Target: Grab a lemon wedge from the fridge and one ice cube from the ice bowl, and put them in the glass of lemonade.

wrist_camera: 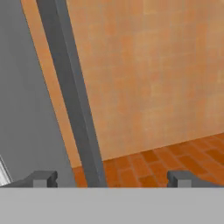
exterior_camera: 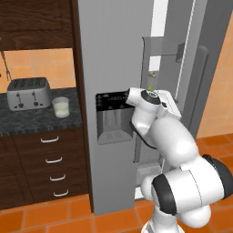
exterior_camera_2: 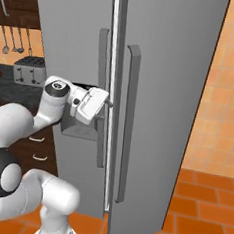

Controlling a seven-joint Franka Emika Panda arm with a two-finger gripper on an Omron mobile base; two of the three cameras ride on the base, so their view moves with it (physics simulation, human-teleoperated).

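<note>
On the dark speckled counter (exterior_camera: 27, 120), the short clear glass of creamy lemonade (exterior_camera: 60, 107) is standing beside the silver toaster (exterior_camera: 28, 93); we are holding our hand (wrist_camera: 111, 178) released, short of the tall silver-grey fridge's (exterior_camera_2: 169, 58) bar handle (wrist_camera: 72, 94).

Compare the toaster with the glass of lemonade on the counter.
The toaster is silver, boxy and opaque; the glass of lemonade is a clear round tumbler holding pale liquid. The toaster is much wider and taller than the glass. Both stand upright on the dark counter, side by side, apart.
</note>
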